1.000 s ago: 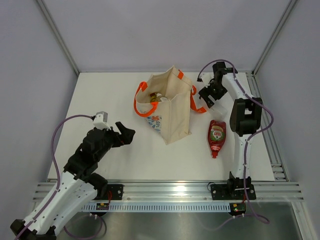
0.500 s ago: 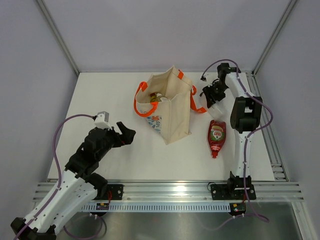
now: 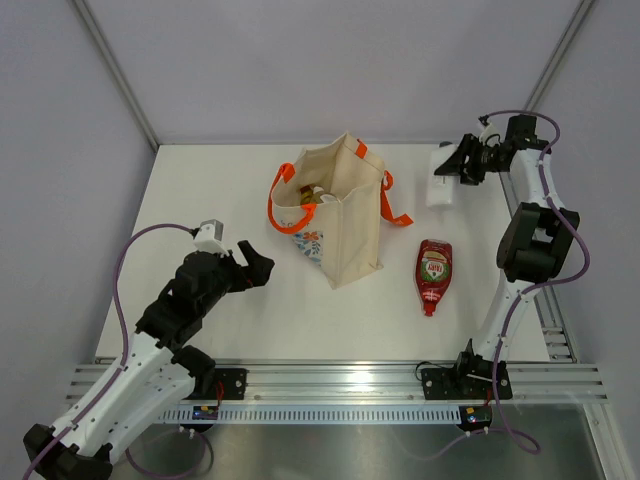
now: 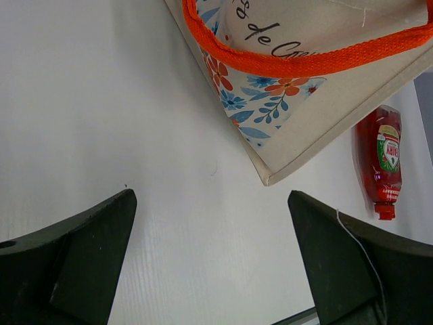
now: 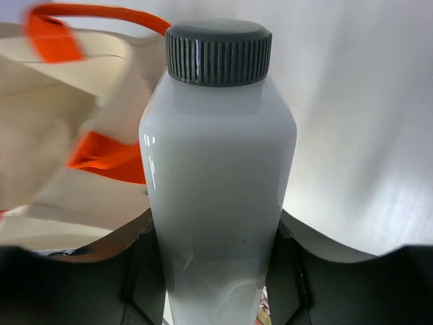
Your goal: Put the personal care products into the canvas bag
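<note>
A canvas bag (image 4: 318, 108) with floral print and orange handle (image 4: 298, 62) fills the upper right. A red bottle (image 4: 380, 159), seemingly lying flat, is at the right edge. The left gripper (image 4: 211, 198) is spread wide along the bottom.

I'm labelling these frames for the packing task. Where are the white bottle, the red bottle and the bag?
white bottle (image 5: 220, 189): right wrist view, middle of its body.
red bottle (image 3: 434, 268): top view, on its label.
bag (image 3: 350, 225): top view, plain side wall.
</note>
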Robot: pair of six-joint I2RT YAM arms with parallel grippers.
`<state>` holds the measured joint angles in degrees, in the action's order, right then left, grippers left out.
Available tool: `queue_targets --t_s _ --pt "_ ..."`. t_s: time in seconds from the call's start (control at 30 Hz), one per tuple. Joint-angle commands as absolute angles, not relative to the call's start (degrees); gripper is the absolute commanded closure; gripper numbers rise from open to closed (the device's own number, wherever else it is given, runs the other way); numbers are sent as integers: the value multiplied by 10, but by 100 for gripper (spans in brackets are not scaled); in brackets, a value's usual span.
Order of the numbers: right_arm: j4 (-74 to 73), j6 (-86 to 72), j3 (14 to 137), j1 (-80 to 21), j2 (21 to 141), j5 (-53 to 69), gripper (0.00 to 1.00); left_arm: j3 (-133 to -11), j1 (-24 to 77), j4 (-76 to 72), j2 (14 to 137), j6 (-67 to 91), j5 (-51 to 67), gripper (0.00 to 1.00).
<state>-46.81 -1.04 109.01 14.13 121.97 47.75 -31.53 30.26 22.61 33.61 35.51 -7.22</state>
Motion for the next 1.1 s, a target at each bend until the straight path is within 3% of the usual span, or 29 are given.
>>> queue_targets --t_s 0.0,0.2,0.57,0.67,0.9,1.07 --pt "-340 -152 1116 86 1086 600 100 -345 301 184 347 345 -70 1" --pt "-252 -129 1111 12 1024 573 100 -352 301 175 361 344 -65 1" --pt "-313 -49 1278 -160 1140 508 100 -359 301 179 359 349 -60 1" --pt "-351 10 1248 -176 1133 519 100 -350 301 183 347 352 -65 1" --pt "-360 135 1049 -190 1020 547 100 -328 301 182 321 359 -75 1" --pt "-390 196 1005 -214 994 527 100 -332 301 172 337 350 -69 1"
